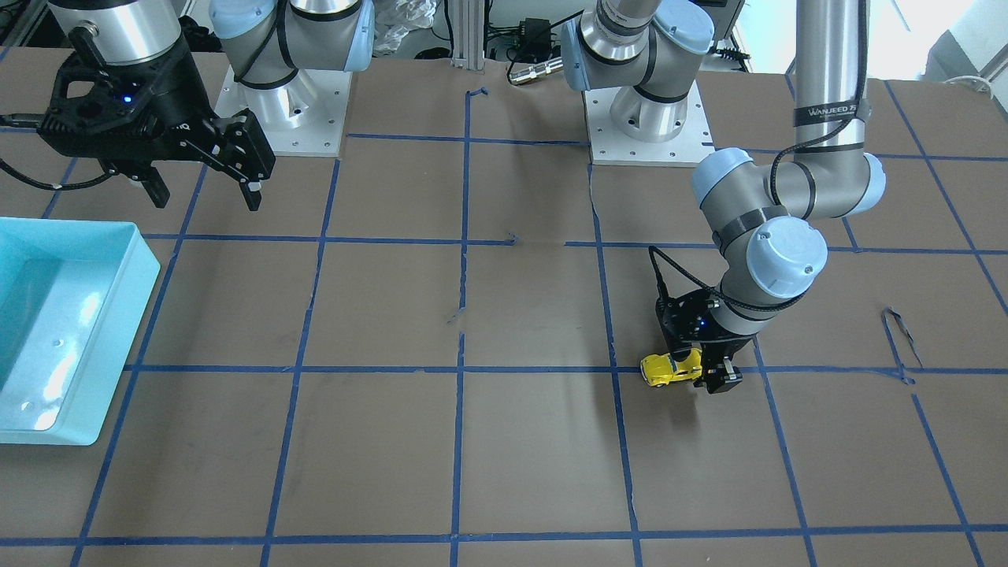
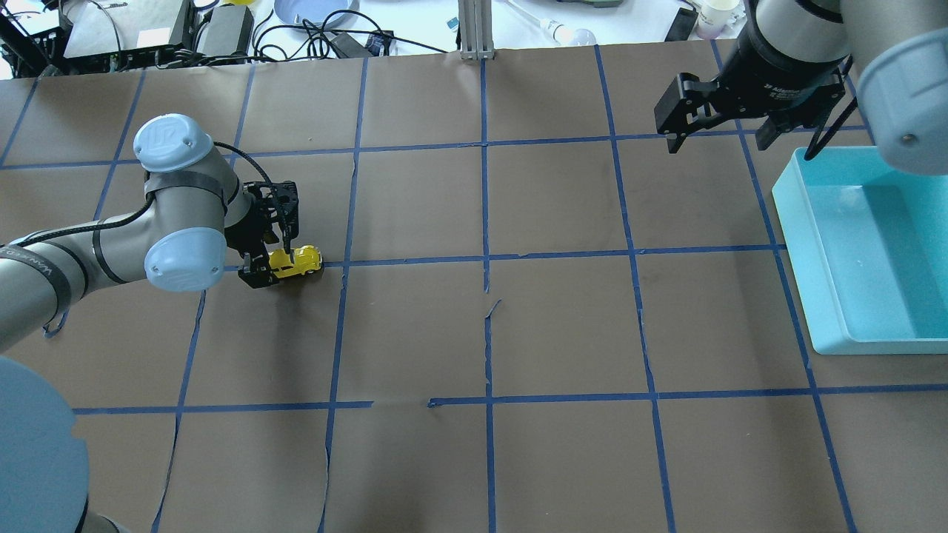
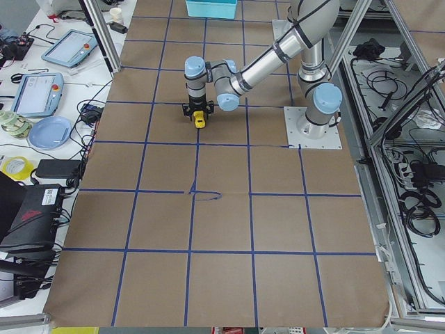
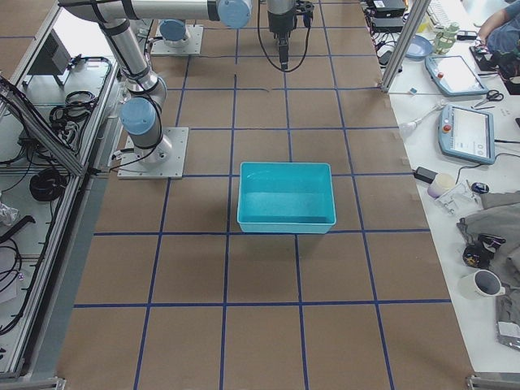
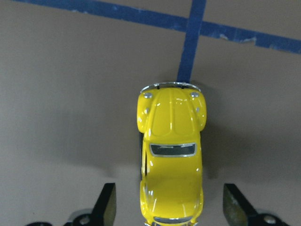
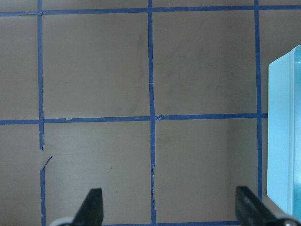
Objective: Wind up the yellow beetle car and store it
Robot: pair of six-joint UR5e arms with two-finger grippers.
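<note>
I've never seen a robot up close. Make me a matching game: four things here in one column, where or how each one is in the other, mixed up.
1. yellow beetle car
2. turquoise bin
3. left arm
4. right arm

a. held high, open jaws with nothing between them
b. on the table between open jaws, not gripped
c. lowered, jaws either side of the toy
d. on the table near the raised arm

Pairs: 1-b, 2-d, 3-c, 4-a
</note>
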